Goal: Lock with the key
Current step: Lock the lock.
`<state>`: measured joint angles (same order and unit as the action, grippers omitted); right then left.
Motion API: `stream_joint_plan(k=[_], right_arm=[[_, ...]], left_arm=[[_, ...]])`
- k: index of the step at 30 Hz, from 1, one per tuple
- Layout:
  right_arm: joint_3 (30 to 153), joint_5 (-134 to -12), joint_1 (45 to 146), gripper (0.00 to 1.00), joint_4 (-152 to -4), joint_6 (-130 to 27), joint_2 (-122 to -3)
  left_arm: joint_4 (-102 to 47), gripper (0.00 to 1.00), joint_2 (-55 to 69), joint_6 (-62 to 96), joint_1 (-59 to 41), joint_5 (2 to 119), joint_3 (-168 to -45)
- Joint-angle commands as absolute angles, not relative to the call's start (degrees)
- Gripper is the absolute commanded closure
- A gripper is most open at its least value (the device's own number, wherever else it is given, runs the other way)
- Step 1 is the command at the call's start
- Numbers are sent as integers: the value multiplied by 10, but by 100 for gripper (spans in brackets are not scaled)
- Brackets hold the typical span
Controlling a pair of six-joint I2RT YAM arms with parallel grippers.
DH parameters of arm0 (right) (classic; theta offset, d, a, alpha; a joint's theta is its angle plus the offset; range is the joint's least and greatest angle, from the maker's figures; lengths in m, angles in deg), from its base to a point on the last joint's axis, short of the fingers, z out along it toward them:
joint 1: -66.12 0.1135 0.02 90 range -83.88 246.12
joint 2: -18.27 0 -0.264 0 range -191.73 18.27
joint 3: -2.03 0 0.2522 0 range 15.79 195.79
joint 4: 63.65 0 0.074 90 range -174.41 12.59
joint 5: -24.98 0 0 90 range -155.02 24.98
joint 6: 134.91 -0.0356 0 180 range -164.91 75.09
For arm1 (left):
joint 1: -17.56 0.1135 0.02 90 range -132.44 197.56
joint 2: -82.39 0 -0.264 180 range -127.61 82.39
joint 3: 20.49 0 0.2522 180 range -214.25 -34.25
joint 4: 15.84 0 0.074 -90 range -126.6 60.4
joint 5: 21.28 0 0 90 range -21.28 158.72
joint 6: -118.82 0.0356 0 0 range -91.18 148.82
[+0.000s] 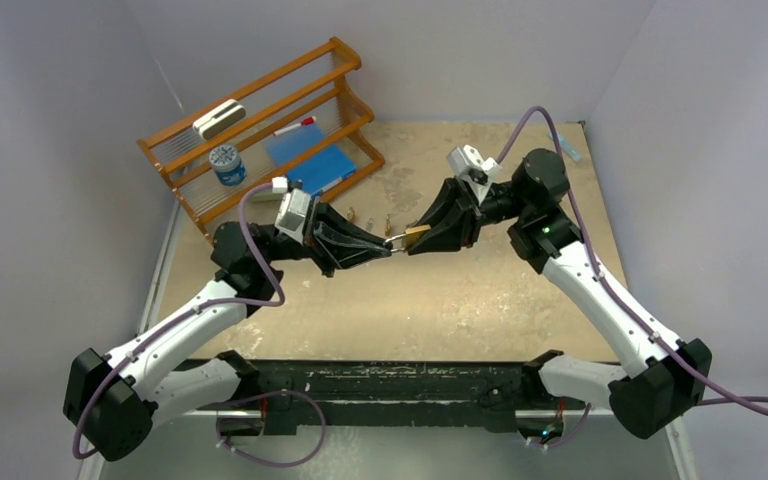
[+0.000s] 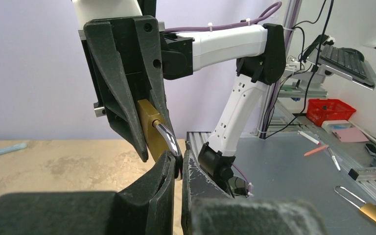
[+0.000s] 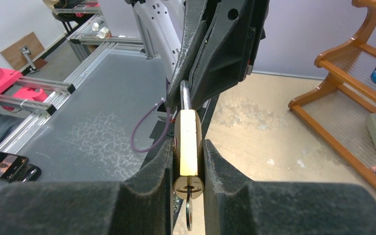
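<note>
A brass padlock (image 3: 187, 142) hangs in the air between both arms over the middle of the table. My right gripper (image 3: 188, 161) is shut on its body, one finger on each flat side. The key (image 3: 188, 213) sits in the keyhole at the lock's bottom end, its bow hanging free. My left gripper (image 2: 181, 164) is shut on the steel shackle (image 2: 169, 139), which curves out of the brass body (image 2: 149, 125). In the top view the two grippers meet tip to tip at the padlock (image 1: 415, 232). Whether the shackle is seated in the body is hidden.
A wooden rack (image 1: 260, 130) stands at the back left with a board eraser (image 1: 218, 118), a blue-capped jar (image 1: 227, 165) and a blue notebook (image 1: 310, 160). Three small metal pieces (image 1: 352, 213) lie on the table behind the grippers. Another padlock (image 2: 369, 210) lies on the bench outside.
</note>
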<state>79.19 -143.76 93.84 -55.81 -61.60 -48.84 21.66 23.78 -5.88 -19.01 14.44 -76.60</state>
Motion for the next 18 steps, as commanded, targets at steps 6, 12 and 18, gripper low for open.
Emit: stream_joint_plan(k=[6,12,18], right_arm=[[803,-1355,977,100,-494,-639,-503],[804,-1341,991,100,-485,-642,-504],[807,-1331,1010,100,-455,-657,-520]], left_arm=[[252,100,188,-44,-220,167,-777],[263,100,174,-24,-228,185,-770],[298,100,125,-28,-249,194,-770]])
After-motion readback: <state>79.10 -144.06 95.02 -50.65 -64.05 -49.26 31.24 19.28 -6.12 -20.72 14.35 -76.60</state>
